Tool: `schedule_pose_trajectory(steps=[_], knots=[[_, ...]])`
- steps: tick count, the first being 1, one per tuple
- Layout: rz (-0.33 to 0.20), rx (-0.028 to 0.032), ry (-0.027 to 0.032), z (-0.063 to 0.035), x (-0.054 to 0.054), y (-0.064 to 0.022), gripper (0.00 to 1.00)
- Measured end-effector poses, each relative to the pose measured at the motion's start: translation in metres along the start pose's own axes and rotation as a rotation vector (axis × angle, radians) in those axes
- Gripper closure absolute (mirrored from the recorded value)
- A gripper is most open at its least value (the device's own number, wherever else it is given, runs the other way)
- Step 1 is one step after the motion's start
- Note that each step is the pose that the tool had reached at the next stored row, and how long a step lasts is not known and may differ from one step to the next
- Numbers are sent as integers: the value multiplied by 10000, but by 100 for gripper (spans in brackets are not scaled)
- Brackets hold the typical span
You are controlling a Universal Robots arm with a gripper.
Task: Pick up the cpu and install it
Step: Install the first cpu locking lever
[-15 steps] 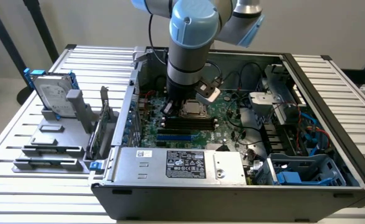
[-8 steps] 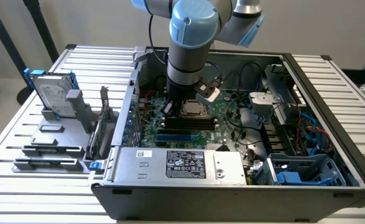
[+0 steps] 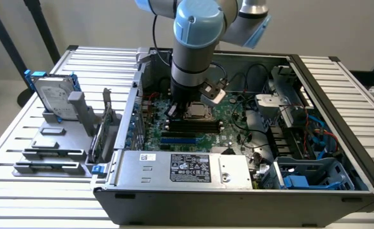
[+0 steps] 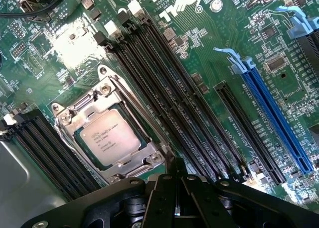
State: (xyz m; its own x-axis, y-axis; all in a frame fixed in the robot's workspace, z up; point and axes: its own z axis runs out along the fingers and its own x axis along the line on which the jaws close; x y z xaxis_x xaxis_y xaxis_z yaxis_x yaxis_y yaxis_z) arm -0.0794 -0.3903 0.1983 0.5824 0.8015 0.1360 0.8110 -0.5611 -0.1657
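- Arm (image 3: 196, 43): blue-and-grey robot arm, reaching down from the exterior view's 12 o'clock edge into the open computer case (image 3: 238, 191).
- Gripper (image 4: 177, 175): black; jaws pressed together, nothing between them; tip poised just above the motherboard (image 4: 209, 54), beside the socket corner nearest the memory slots. In the exterior view it sits at the centre of the case, over the socket area.
- Cpu (image 4: 108, 138): small flat square chip with silver-grey metal top and printed lettering, seated flat in the socket (image 4: 107, 123); metal frame around it with screws at the corners. Apart from the jaws, not touched by them. In the exterior view it shows as a pale square (image 3: 197, 111) just at 3 o'clock of the gripper.
- Memory slots (image 4: 164, 93): several long black slots in a parallel row, running beside the socket; a second black set (image 4: 35, 148) on the socket's other side.
- Expansion slot (image 4: 274, 113): long, blue, with a light blue latch at one end; a black slot lies parallel beside it.
- Power supply (image 3: 187, 167): grey metal box with a black label, at the case's 6 o'clock side in the exterior view.
- Hard drive (image 3: 53, 95): large silver rectangle with blue brackets, standing upright in a grey holder (image 3: 56, 143) at 9 o'clock of the case.
- Table (image 3: 21, 200): ribbed pale metal surface carrying case and holder.
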Motion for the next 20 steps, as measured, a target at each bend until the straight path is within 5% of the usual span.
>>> schedule_pose_trajectory(steps=[8,20], knots=[[-63,12,-33,-163,81,-69,89],[-824,103,-231,-233,257,-201,89]])
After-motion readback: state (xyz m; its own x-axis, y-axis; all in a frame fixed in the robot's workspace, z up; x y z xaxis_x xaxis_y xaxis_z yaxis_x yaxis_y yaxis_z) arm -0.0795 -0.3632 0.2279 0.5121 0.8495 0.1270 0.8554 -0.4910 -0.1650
